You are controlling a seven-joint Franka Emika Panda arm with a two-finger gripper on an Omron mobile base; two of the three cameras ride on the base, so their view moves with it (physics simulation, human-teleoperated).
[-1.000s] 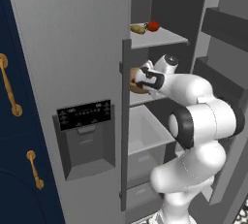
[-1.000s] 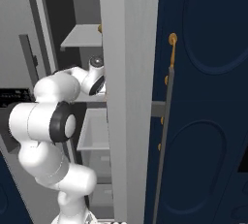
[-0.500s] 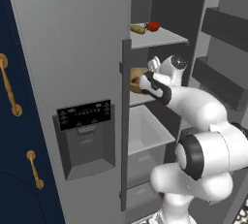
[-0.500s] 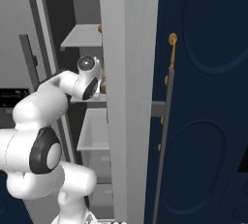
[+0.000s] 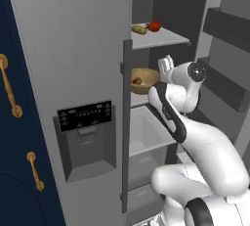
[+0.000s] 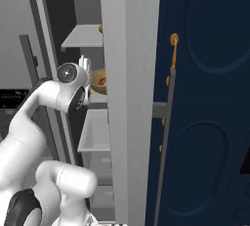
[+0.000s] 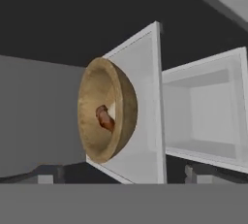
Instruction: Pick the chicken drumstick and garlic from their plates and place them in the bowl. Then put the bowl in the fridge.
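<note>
**Bowl on the fridge shelf, my fingers spread and empty**

My gripper [image 5: 166, 64] hangs just to the right of the bowl [image 5: 143, 80] and a little above its rim, fingers spread wide and holding nothing. There is a clear gap between my fingers and the bowl. The bowl sits on a middle shelf [image 5: 141, 99] inside the open fridge [image 5: 73, 49], close behind the edge of the fridge door. Inside the bowl lies the chicken drumstick [image 7: 104, 119], with a pale bit of the garlic [image 7: 112, 109] showing right behind it. Below the bowl's shelf is a pale drawer [image 5: 149, 132]. On the shelf above the bowl rest a red round item [image 5: 154, 26] and a yellowish one [image 5: 138, 29] beside it.
</note>
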